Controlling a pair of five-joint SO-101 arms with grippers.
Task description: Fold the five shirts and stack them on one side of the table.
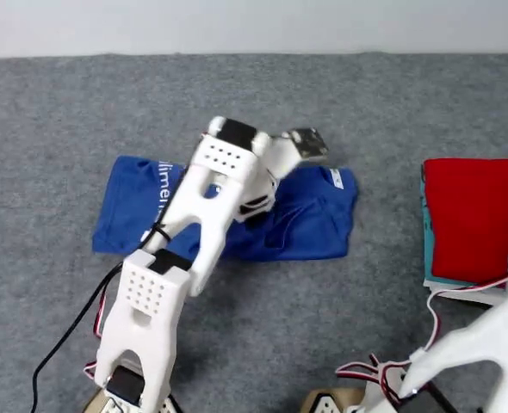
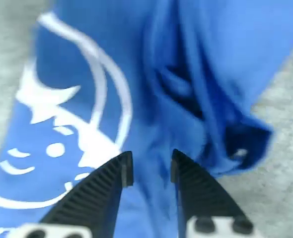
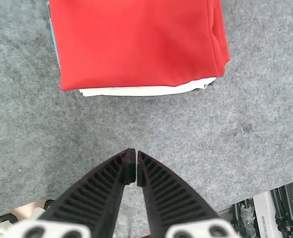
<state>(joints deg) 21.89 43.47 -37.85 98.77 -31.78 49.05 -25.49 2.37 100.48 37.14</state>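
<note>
A blue shirt [image 1: 314, 225] with white print lies partly folded and rumpled on the grey table near the middle. My left gripper [image 1: 257, 206] is down on its middle. In the left wrist view the left gripper [image 2: 150, 166] is slightly open, with a ridge of the blue shirt [image 2: 226, 59] running between its fingertips. At the right edge stands a stack topped by a folded red shirt [image 1: 478, 215]. My right gripper [image 3: 136, 166] hovers shut and holding nothing over bare table, just short of the red shirt [image 3: 136, 39]; a white shirt [image 3: 136, 91] shows beneath it.
A teal layer [image 1: 426, 225] peeks from the stack's left side. The right arm [image 1: 478, 344] sits at the near right corner with its wires. Grey table [image 1: 65, 112] lies open to the left and behind the blue shirt.
</note>
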